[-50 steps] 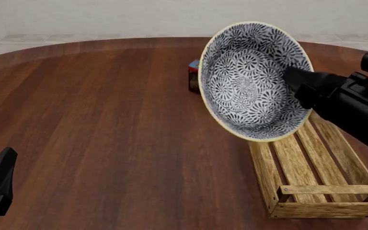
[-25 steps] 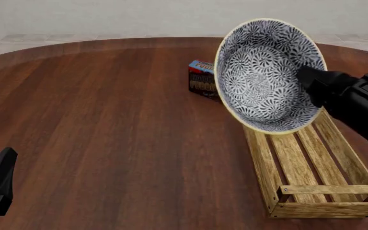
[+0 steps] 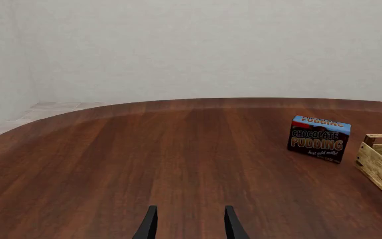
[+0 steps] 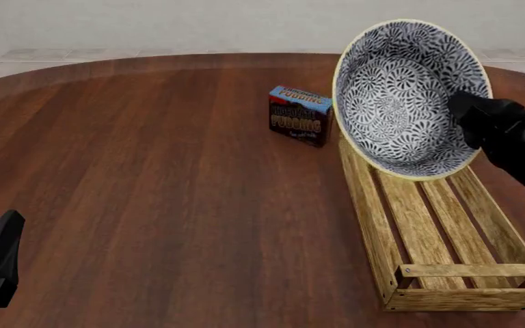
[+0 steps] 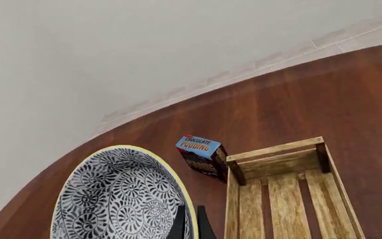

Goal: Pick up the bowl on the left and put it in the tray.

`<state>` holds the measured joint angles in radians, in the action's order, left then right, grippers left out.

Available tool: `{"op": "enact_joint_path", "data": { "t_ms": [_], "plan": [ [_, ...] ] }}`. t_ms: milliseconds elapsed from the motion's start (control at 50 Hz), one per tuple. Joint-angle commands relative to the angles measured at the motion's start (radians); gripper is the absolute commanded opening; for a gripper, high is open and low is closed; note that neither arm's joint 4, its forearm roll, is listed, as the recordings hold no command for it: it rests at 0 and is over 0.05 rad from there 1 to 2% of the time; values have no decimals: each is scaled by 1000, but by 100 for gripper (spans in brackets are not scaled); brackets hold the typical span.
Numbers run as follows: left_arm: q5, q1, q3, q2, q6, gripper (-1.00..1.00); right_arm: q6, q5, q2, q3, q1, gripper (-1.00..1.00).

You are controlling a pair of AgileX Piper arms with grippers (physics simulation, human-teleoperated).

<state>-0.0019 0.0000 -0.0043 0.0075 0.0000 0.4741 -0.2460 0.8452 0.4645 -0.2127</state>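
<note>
The round ceramic bowl with dense blue-grey floral pattern [image 4: 410, 98] hangs tipped on edge in the air over the far end of the long light-wood slatted tray [image 4: 445, 236], probably because it is pinched by its rim. The right gripper [image 4: 467, 117] reaches in level from the tray's right, fingers [image 5: 179, 224] clamped on that rim. The left gripper [image 3: 188, 226] waits low over the dark wooden counter [image 4: 153, 171], well apart from the tray, fingers apart. A small dark pudding box [image 4: 301, 115] stands just beside the tray's far corner.

A round white ceramic bowl with dense blue-grey floral pattern [image 4: 407, 96], tilted on edge, hangs from the right gripper [image 4: 463, 113] above the long light-wood slatted tray [image 4: 445, 225].
</note>
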Motion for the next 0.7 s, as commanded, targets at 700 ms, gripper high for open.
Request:
{"op": "enact_joint_path", "data": {
  "t_ms": [700],
  "plan": [
    [0, 0, 0, 0, 0, 100, 59, -50, 131, 7, 189, -100]
  ]
}}
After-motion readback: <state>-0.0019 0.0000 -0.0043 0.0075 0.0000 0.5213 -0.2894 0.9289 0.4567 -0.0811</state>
